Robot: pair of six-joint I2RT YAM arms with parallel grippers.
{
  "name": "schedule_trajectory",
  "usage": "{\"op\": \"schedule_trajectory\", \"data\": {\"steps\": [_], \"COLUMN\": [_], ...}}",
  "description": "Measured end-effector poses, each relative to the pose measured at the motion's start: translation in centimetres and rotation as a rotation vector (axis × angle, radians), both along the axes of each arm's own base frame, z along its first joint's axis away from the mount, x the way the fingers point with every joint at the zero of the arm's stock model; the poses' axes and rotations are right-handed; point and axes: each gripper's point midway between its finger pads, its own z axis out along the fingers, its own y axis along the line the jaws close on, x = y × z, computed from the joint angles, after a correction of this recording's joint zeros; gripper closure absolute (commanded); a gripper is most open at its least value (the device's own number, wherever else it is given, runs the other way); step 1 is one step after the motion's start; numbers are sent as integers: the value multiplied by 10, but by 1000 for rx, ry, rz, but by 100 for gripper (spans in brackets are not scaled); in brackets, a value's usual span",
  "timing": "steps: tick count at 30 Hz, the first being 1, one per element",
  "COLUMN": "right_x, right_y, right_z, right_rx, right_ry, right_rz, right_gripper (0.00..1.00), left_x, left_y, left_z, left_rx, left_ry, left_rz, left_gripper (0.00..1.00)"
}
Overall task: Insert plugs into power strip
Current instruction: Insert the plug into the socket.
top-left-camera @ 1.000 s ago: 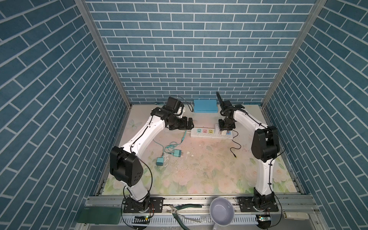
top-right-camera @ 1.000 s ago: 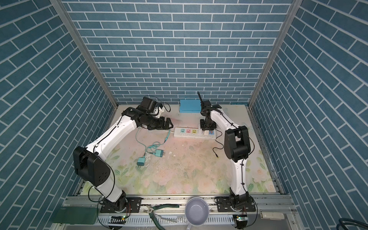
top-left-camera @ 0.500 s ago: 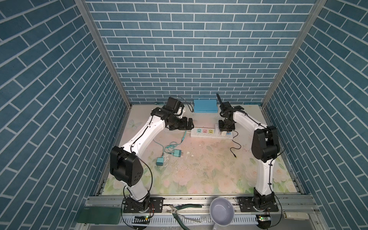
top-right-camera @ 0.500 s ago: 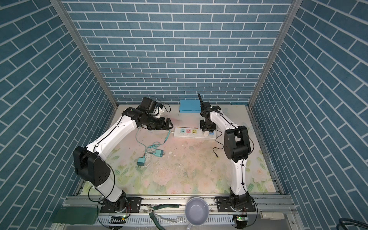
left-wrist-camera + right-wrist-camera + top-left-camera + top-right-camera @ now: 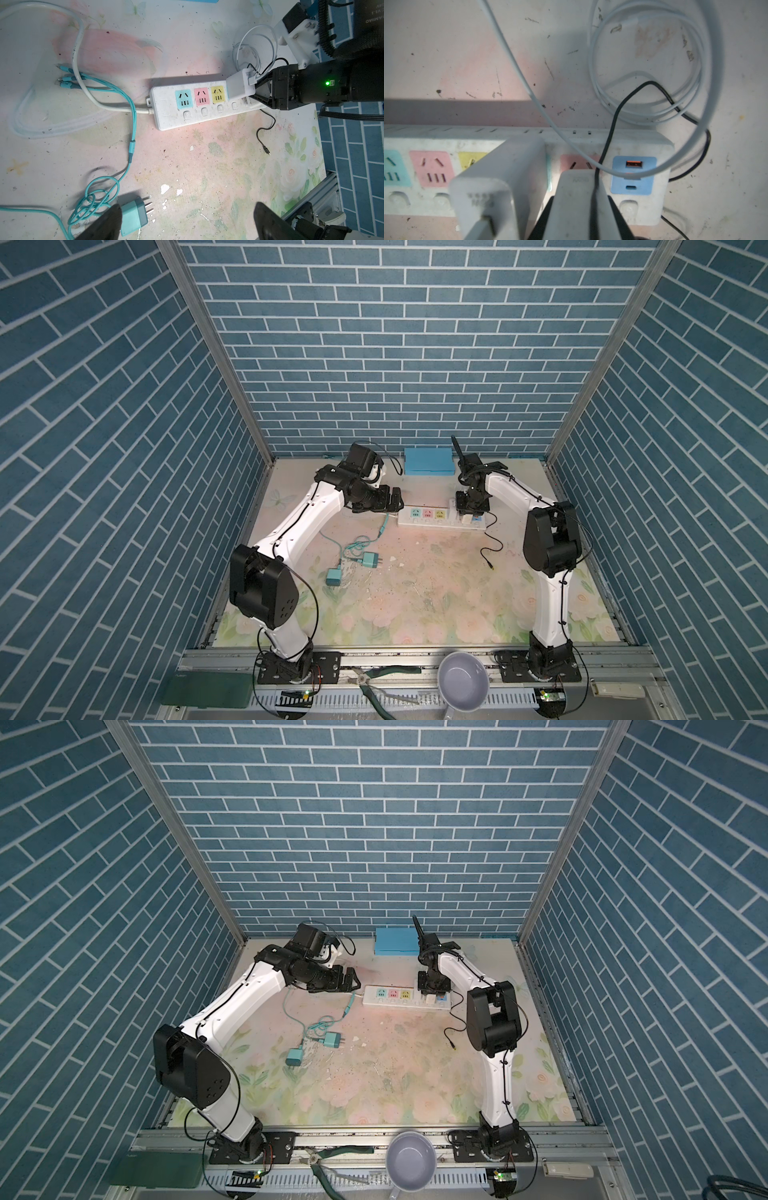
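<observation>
The white power strip (image 5: 428,519) (image 5: 392,1000) (image 5: 166,110) (image 5: 643,143) lies near the back of the mat. One white plug (image 5: 239,87) (image 5: 508,166) with a white cable stands in a socket. My right gripper (image 5: 470,515) (image 5: 432,993) (image 5: 580,202) is shut on a second white plug (image 5: 577,187) with a black cable, over the pink socket beside the blue USB face. Its prongs are hidden. Two teal plugs (image 5: 368,561) (image 5: 333,576) (image 5: 134,216) lie loose on the mat. My left gripper (image 5: 394,502) (image 5: 351,982) (image 5: 187,220) hangs open and empty off the strip's left end.
A light-blue flat box (image 5: 428,461) sits against the back wall. The strip's white cord (image 5: 79,52) and teal cables (image 5: 133,116) loop left of the strip. A black cable end (image 5: 487,552) trails right. A grey bowl (image 5: 462,680) and pliers (image 5: 376,682) rest on the front rail.
</observation>
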Motion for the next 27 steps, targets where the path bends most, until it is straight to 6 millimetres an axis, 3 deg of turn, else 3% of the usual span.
{"op": "schedule_trajectory", "data": {"steps": [15,27], "right_x": [2,1], "right_y": [-2,-1], "right_z": [-11,-12], "right_rx": [-46,-52], "right_ry": [2,-8], "right_rz": [-35,-53], "right_gripper": [100,100], "left_x": [1,-1], "left_y": [4,19], "left_z": [-2,-4], "left_rx": [5,26], "left_ry": [2,-1], "left_rz": [6,43], "left_gripper": [0,0]}}
